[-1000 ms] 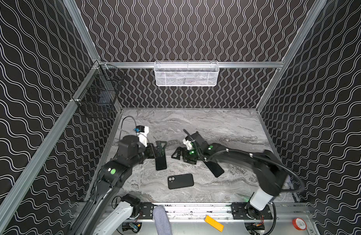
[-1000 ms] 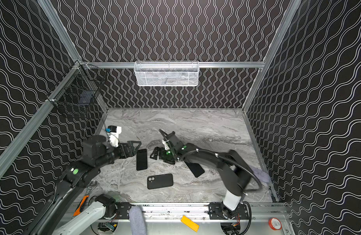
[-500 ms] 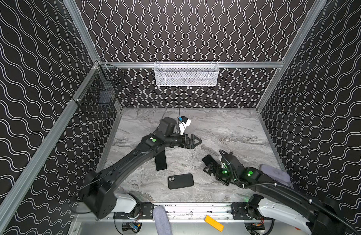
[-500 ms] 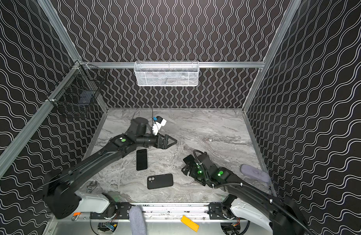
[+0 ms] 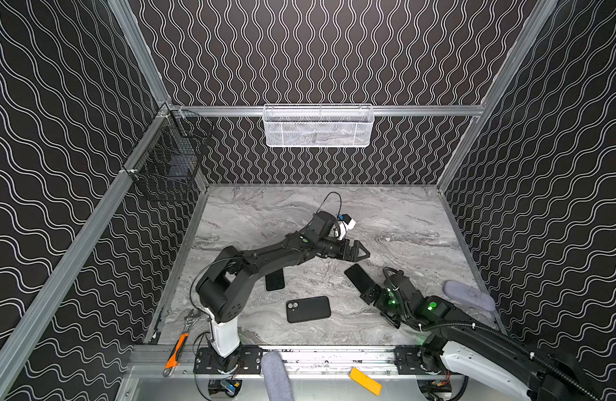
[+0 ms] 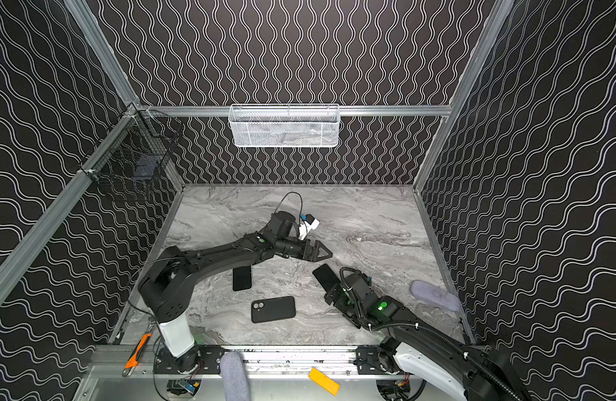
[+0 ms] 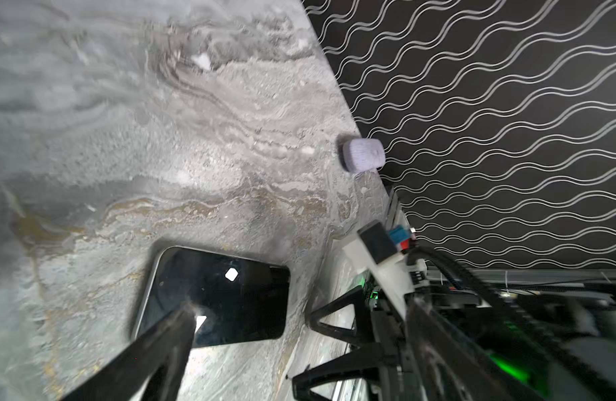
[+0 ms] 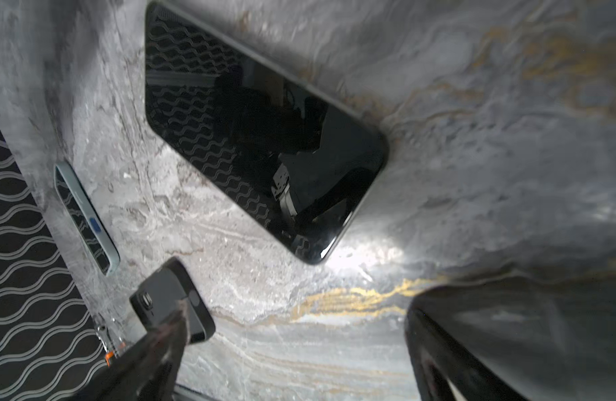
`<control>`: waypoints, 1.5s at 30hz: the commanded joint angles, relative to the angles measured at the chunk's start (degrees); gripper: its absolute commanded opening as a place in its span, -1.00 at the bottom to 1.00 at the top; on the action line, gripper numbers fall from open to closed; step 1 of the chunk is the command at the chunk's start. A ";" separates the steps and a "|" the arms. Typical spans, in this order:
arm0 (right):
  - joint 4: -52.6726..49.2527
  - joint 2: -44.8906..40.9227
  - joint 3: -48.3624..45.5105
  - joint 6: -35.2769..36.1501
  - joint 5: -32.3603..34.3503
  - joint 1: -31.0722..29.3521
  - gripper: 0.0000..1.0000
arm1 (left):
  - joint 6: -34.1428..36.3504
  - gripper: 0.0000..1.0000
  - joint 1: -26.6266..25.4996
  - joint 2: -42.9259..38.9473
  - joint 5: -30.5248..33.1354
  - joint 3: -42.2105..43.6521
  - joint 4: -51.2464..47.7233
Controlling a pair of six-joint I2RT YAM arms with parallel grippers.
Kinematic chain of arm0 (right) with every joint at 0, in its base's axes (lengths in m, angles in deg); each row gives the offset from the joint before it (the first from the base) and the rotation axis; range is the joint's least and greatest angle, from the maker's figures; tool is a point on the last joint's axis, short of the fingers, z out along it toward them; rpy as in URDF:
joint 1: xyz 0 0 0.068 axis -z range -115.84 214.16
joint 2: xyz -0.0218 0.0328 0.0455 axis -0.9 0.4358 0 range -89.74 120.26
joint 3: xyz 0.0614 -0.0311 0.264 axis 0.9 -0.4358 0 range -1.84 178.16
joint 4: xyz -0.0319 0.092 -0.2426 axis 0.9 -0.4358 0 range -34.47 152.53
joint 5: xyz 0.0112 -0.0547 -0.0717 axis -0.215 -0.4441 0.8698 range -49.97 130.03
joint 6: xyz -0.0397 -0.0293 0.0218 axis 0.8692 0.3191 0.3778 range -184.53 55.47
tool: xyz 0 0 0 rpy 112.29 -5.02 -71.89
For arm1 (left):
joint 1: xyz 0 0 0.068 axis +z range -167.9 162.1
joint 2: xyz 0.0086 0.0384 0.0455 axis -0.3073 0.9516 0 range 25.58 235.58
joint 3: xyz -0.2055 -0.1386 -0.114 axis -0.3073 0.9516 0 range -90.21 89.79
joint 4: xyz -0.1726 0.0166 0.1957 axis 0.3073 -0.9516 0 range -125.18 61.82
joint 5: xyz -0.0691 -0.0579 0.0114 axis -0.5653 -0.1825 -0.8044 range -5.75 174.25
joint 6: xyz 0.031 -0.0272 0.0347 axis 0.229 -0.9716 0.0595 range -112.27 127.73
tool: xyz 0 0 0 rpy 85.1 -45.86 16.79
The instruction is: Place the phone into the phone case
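Note:
A black phone case [image 5: 308,309] [image 6: 273,309] with camera holes lies flat near the front middle. One black phone [image 5: 358,277] [image 6: 324,276] lies to its right, seen large in the right wrist view [image 8: 258,139]. A second phone [image 5: 274,281] [image 6: 242,279] lies left of the case, partly under the left arm. My left gripper [image 5: 360,252] [image 7: 299,347] reaches across the middle and hangs open just behind the right phone [image 7: 223,298]. My right gripper [image 5: 371,297] [image 8: 299,347] is open and empty at that phone's near end. The case [image 8: 171,302] shows beside one right finger.
A purple pad [image 5: 468,295] [image 7: 364,154] lies by the right wall. A white mesh basket [image 5: 318,126] hangs on the back wall and a black wire basket [image 5: 167,163] on the left. An orange tool [image 5: 176,350], a grey roll [image 5: 275,375] and a yellow piece [image 5: 365,380] sit along the front rail.
My left arm has swung from the left phone across to the right, behind the other phone. My right arm has drawn back from the middle toward the front right. Both grippers stayed open.

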 commanded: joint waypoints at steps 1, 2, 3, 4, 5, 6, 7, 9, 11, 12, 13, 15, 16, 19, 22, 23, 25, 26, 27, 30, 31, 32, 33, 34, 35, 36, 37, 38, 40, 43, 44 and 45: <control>3.97 1.08 -0.79 0.78 -0.11 1.88 0.98 | -3.49 0.97 -0.90 1.98 -0.27 0.53 7.02; 4.98 1.47 -1.05 1.28 -1.16 2.74 0.99 | -3.58 0.97 -1.12 2.18 0.47 0.89 7.38; 5.78 1.87 -1.14 1.54 -1.96 3.38 0.99 | -3.48 0.97 -1.14 2.19 1.88 1.44 7.35; 6.47 2.04 -1.29 1.70 -2.25 3.72 0.99 | -3.58 0.97 -1.16 2.21 3.02 1.99 7.25; 6.94 1.96 -1.54 1.67 -2.39 3.71 0.99 | -3.77 0.97 -1.14 2.39 3.85 2.43 7.44; 7.54 1.67 -1.89 1.44 -2.35 3.78 0.99 | -4.17 0.97 -1.07 2.83 4.53 2.59 7.49; 8.22 1.19 -2.52 0.91 -2.27 3.84 0.99 | -4.74 0.97 -1.07 3.55 4.55 2.51 7.68; 10.21 -0.11 -3.93 -0.01 -2.35 3.83 0.99 | -6.35 0.97 -1.08 4.88 5.05 2.73 8.17; 11.92 -1.42 -5.31 -1.00 -2.19 3.95 0.99 | -8.44 0.97 -0.98 5.97 5.44 3.42 10.37; 12.70 -2.05 -5.99 -1.39 -2.01 3.91 0.99 | -9.59 0.97 -0.90 6.55 5.45 3.56 11.54; 13.18 -2.61 -6.57 -1.87 -1.86 3.94 0.99 | -10.64 0.97 -0.76 7.16 5.36 3.64 12.86; 14.17 -3.31 -7.53 -2.48 -1.66 4.01 0.99 | -12.17 0.97 -0.61 8.14 5.48 3.86 14.91; 14.43 -3.37 -7.88 -2.75 -1.67 4.05 0.99 | -12.64 0.97 -0.55 8.55 5.57 3.90 15.49; 15.06 -3.00 -8.28 -2.95 -1.91 4.34 0.98 | -13.42 0.97 -0.38 9.26 5.71 3.80 16.06; 16.24 -1.95 -8.57 -2.97 -2.35 5.06 0.99 | -12.59 0.97 -0.37 8.99 6.80 4.35 14.95; 16.84 -1.61 -8.61 -3.01 -2.59 5.44 0.99 | -12.07 0.97 -0.37 8.73 7.30 4.62 14.32; 17.64 -1.30 -8.67 -2.86 -2.86 6.08 0.99 | -11.12 0.97 -0.29 8.37 8.04 4.90 12.60; 18.09 -1.33 -8.72 -2.85 -2.89 6.36 0.99 | -10.47 0.97 -0.20 8.44 8.00 4.87 11.41; 18.87 -1.58 -8.89 -2.81 -2.88 6.48 0.98 | -10.27 0.97 -0.12 8.46 8.06 5.19 11.42; 20.62 -2.98 -9.73 -3.11 -2.34 6.88 0.99 | -10.72 0.97 0.05 8.63 7.94 6.78 12.67; 20.71 -3.44 -9.82 -3.20 -2.12 7.06 0.99 | -11.21 0.97 0.09 8.72 7.79 7.28 13.33; 21.08 -3.96 -10.01 -3.06 -1.80 7.38 0.99 | -11.67 0.97 0.11 8.80 7.50 7.90 14.17; 21.28 -4.33 -10.12 -3.00 -1.53 7.67 0.99 | -12.01 0.97 0.08 8.76 7.26 8.35 14.86; 21.53 -4.50 -10.28 -2.85 -1.39 8.00 0.99 | -12.03 0.97 0.15 8.64 7.29 8.74 14.97; 21.89 -4.43 -10.38 -2.63 -1.53 8.46 0.99 | -12.20 0.97 0.13 8.54 7.18 9.20 15.36; 22.20 -4.02 -10.33 -2.21 -1.93 9.15 0.99 | -12.44 0.97 0.14 8.29 7.03 9.63 15.78; 22.42 -3.42 -10.14 -1.78 -2.38 9.83 0.99 | -12.66 0.97 0.12 8.02 6.94 10.09 16.02; 22.72 -2.67 -9.97 -1.18 -2.90 10.53 0.99 | -12.95 0.97 0.14 7.70 6.77 10.55 16.51; 23.28 -0.93 -9.31 0.15 -3.98 11.99 0.99 | -13.10 0.97 0.14 6.87 6.59 11.57 16.89; 24.41 1.48 -8.06 2.29 -5.75 14.39 0.99 | -12.80 0.97 0.15 5.30 6.68 12.89 16.69; 24.89 2.32 -7.63 3.01 -6.39 14.84 0.99 | -12.85 0.97 0.15 4.83 6.68 13.32 16.58; 25.25 3.26 -7.20 3.56 -7.14 14.82 0.99 | -12.86 0.97 0.15 4.38 6.57 13.71 16.67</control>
